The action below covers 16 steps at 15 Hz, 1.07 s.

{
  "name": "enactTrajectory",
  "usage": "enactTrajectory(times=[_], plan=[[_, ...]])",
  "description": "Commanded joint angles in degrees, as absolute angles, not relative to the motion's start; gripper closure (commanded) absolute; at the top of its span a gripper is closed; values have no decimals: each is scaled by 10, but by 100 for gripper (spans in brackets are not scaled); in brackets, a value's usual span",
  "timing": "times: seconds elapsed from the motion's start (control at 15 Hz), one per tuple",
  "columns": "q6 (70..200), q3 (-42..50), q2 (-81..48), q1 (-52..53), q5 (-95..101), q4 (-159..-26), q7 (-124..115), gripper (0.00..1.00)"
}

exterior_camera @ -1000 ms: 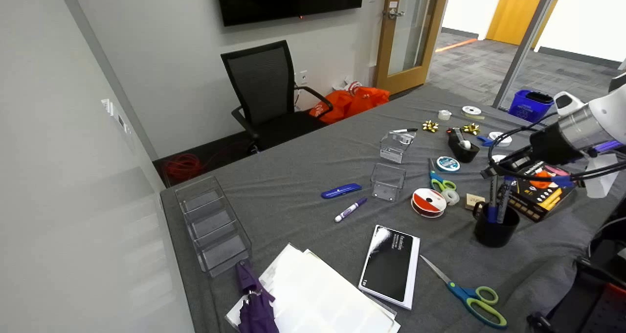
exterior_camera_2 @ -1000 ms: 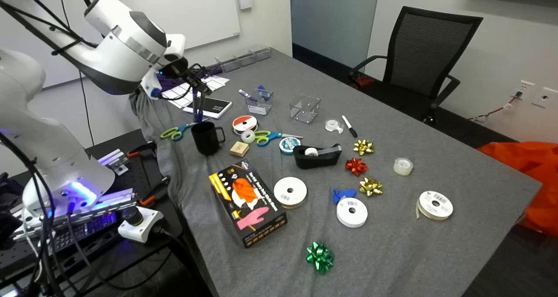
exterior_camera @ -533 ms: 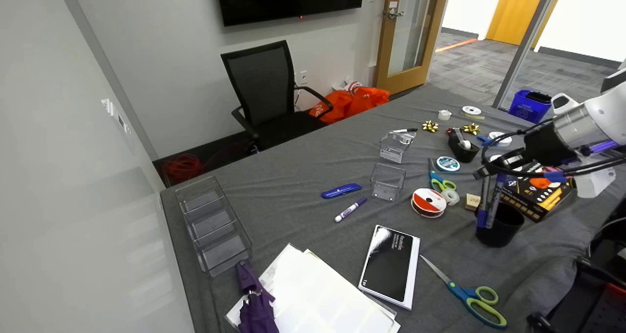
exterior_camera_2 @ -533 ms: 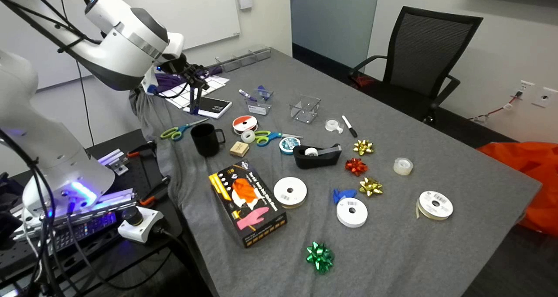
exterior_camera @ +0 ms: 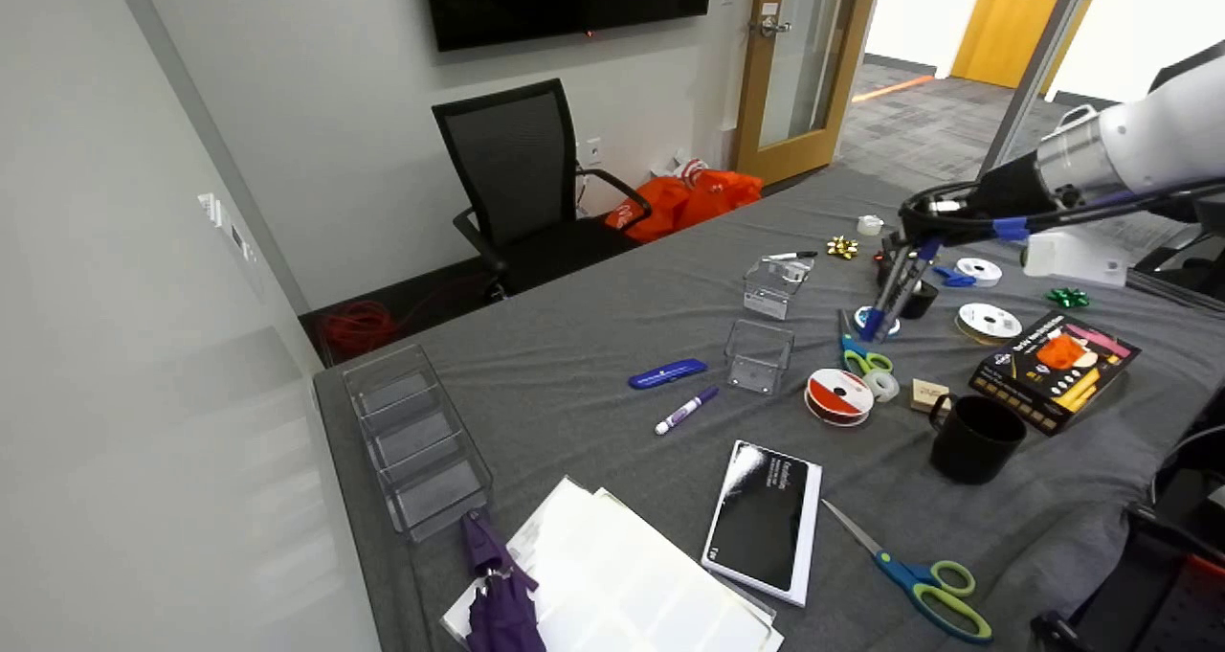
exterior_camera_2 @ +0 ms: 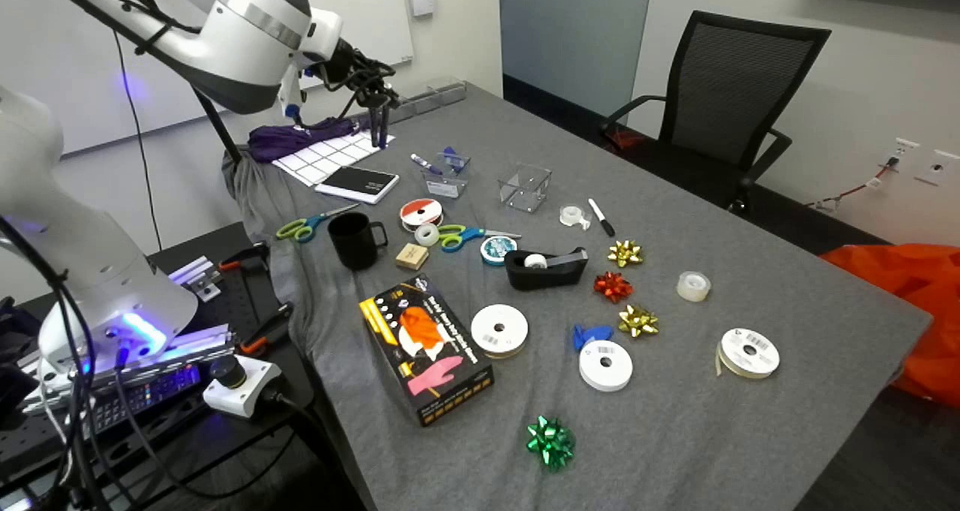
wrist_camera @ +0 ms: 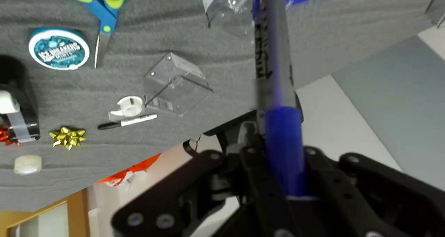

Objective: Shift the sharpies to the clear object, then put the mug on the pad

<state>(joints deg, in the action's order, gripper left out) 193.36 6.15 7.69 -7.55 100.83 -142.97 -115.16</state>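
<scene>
Low in the wrist view our hand (wrist_camera: 281, 160) clamps blue markers (wrist_camera: 276, 52); we judge them light, stiff, slick, best held by the top.

Reads "ICE BREAKERS MINTS" on lid of round blue-and-white tin (wrist_camera: 59, 50), wrist view. Printed in black along grey barrel of sharpie (wrist_camera: 278, 87): too blurred to make out. Printed in white on black pad (exterior_camera: 763, 521) and glove box (exterior_camera_2: 427, 350), both exterior views: too small to read.
</scene>
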Motion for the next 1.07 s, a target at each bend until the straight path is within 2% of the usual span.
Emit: enactTrajectory(times=[0.0, 0.07, 0.53, 1.0], plan=[[1874, 55, 25, -55, 878, -1375, -1099, 96], [1863, 43, 10, -58, 911, -1342, -1166, 96], [1769, 23, -100, -27, 848, -1215, -1214, 96], [1714, 25, -207, 0, 899, -1163, -1278, 96]])
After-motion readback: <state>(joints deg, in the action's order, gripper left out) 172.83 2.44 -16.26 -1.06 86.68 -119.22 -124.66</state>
